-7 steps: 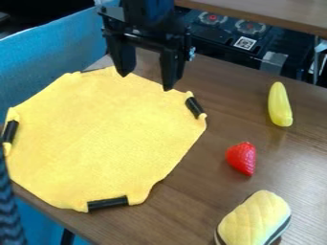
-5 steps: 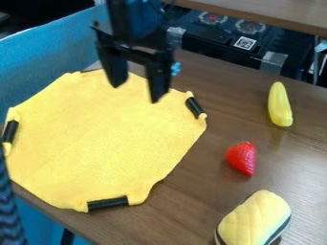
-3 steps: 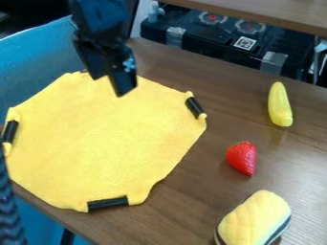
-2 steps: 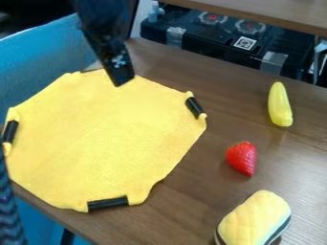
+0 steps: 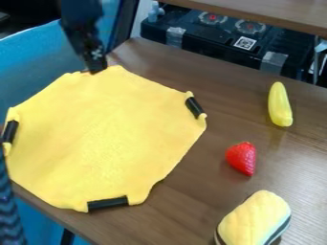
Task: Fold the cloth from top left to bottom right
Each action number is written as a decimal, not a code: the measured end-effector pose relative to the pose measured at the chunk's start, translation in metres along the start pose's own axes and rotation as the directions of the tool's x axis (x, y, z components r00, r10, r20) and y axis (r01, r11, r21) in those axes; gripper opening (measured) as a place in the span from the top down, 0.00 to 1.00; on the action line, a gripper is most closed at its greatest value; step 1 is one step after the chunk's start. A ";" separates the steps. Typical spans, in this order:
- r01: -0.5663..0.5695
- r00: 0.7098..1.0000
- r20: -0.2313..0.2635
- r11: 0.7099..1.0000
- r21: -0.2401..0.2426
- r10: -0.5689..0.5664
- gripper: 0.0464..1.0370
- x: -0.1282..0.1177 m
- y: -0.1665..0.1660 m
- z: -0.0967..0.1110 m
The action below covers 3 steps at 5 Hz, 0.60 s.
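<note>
The black gripper (image 5: 94, 69) hangs at the upper left, its tip over the top edge of the yellow cloth, seen edge-on with one finger in front of the other. Whether it touches the cloth I cannot tell. Spread flat on the table's left half, the yellow cloth (image 5: 105, 139) has black clips or bands at its left, right and bottom corners. No fold shows in it.
On the brown table (image 5: 191, 196), a yellow banana-like toy (image 5: 279, 104) lies at the right, with a red strawberry (image 5: 241, 158) below it. A yellow padded toy (image 5: 254, 219) rests at the bottom right. Dark equipment (image 5: 211, 40) stands behind the table.
The gripper has moved left from over the cloth's upper right part to its top edge, and has turned so that it shows edge-on. The cloth and the toys have stayed put.
</note>
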<state>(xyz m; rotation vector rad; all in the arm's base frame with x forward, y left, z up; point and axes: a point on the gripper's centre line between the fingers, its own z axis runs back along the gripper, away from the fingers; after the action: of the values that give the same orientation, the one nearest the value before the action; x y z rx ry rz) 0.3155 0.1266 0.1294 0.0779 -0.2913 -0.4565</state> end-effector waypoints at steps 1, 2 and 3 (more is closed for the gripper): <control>-0.042 0.999 -0.024 0.999 0.019 0.043 0.04 -0.004 0.030 -0.011; -0.053 0.999 -0.010 0.998 0.034 0.053 0.04 -0.010 0.047 -0.009; -0.033 0.999 -0.007 0.998 0.045 0.034 0.04 -0.014 0.055 -0.022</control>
<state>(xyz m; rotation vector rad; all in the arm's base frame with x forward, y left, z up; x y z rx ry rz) 0.3334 0.1822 0.1121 0.1184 -0.2948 -0.4163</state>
